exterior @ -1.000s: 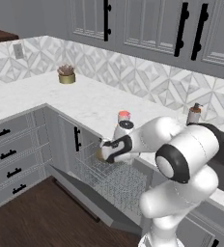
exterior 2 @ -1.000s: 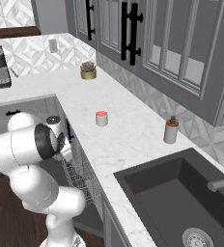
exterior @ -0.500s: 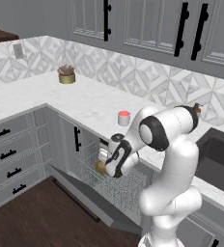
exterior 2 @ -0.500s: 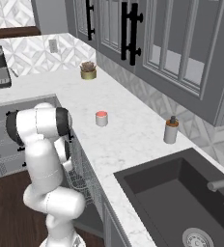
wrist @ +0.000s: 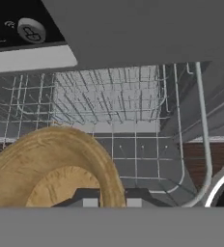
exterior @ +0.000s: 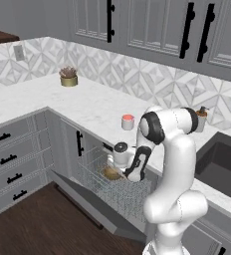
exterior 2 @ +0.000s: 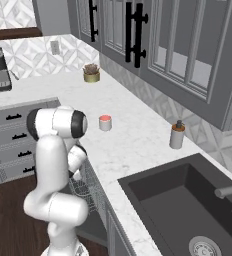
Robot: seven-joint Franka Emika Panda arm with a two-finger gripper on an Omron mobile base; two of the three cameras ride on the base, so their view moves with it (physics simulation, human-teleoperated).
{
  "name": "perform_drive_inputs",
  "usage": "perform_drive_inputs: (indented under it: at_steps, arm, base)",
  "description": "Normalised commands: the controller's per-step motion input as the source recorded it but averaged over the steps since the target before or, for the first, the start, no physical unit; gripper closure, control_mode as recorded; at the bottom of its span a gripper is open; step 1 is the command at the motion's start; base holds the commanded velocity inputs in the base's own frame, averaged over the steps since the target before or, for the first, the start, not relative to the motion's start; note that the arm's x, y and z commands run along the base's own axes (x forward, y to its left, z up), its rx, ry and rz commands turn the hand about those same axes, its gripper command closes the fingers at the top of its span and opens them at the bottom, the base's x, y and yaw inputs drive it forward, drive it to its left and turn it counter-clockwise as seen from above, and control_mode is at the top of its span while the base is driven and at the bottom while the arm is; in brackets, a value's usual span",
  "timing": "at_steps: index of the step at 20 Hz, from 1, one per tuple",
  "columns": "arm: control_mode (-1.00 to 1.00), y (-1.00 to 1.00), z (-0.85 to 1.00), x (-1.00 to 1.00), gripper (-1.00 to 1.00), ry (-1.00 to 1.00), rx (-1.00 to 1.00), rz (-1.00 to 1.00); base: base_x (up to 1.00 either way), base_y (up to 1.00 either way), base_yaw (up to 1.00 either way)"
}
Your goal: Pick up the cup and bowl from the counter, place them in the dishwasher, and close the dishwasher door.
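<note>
A: Where are we with the bowl?

B: In the left base view we see it at centre, low over the rack, held by the gripper. In the hand view the bowl takes the lower left, tilted toward the camera, its rim between our fingers at the bottom edge. The jaws stand narrow, pinched on that rim.

A: How much room do we have there?

B: The door hangs down toward the lower centre of the left view, so the front is open. Above us the counter edge and the dark control strip sit close, in the upper left of the hand view. The rack's wires run across mid-frame, and a bent wire stands at the right.

A: Anything in the rack?

B: We cannot tell whether the bowl touches the wires. Besides the bowl, we see bare wire.

A: And the cup?

B: It stands on the counter, just above centre in the left view and left of centre in the right view, well back from the edge. The soap dispenser stands further right, before the sink.
</note>
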Motion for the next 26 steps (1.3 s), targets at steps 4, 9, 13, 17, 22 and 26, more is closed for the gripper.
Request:
perform_drive_inputs:
  at_steps: [4,9,13,17,22,26]
  arm:
    - [-1.00,0.00,-0.19,0.38,1.00,0.00,-0.02,-0.35]
    - [-1.00,0.09,-0.20,0.15,-1.00,0.01,0.00,-0.32]
    - [-1.00,0.22,-0.32,0.00,-1.00,0.03,-0.01,-0.27]
    - [-1.00,0.06,-0.23,0.00,-1.00,0.01,0.00,-0.25]
    - [-1.00,-0.02,0.51,-0.78,-1.00,-0.12,0.02,-0.16]
    - [-1.00,-0.04,1.00,-1.00,-1.00,-0.23,0.17,-0.02]
  base:
    - [0.00,0.00,0.00]
    - [0.00,0.00,0.00]
    - [0.00,0.00,0.00]
    - [0.00,0.00,0.00]
    - [0.00,0.00,0.00]
    - [0.00,0.00,0.00]
